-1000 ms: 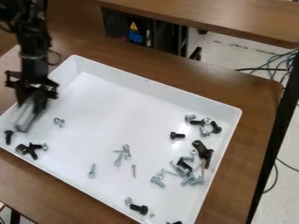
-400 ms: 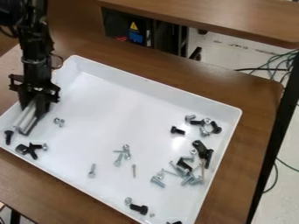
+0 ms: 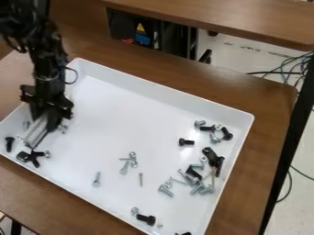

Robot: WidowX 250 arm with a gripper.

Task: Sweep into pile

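Your gripper (image 3: 38,133) hangs over the white tray (image 3: 122,110) near black bolts (image 3: 35,162), parted or together, you can't tell.

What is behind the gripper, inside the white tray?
Behind the gripper, the floor of the white tray continues, and some small silver hardware shows partly. The rest is covered; I cannot tell what lies there.

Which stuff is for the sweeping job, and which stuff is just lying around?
For the job:
- gripper
- white tray
- black bolts
- silver bolts

Just around:
- wooden table
- cables on the floor
- yellow warning label
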